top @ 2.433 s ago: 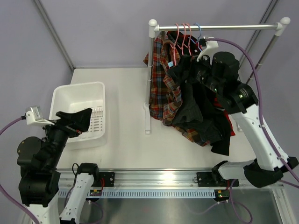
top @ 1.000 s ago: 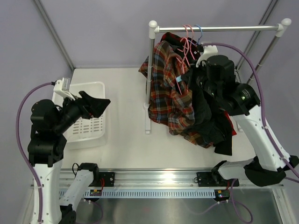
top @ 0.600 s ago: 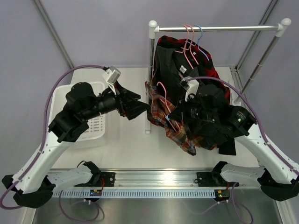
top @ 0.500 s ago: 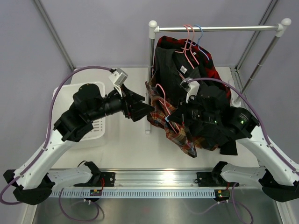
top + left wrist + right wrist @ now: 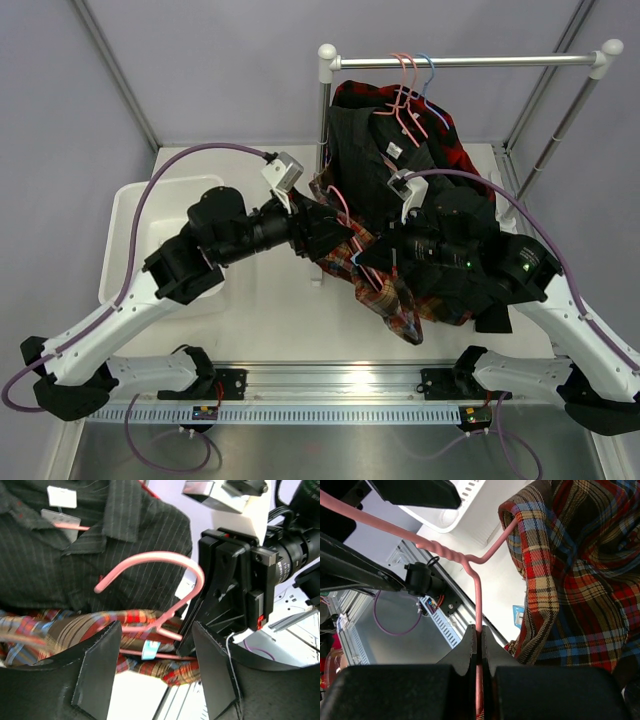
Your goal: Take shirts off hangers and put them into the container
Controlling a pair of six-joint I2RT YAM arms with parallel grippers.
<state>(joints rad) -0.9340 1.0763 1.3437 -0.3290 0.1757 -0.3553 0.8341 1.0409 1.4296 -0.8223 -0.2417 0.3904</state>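
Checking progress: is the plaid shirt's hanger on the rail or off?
Off: the right end effector grips the pink hanger, plaid shirt on it, away from the rail.

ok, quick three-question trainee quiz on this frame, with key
1. True or false: the right fingers are shut on the wire of a pink hanger.
2. Which shirt is on that hanger, off the rail? A) plaid shirt B) charcoal pinstriped C) plain black
3. Fill in: the left fingers stand ___.

Key: 1 true; 2 A; 3 open
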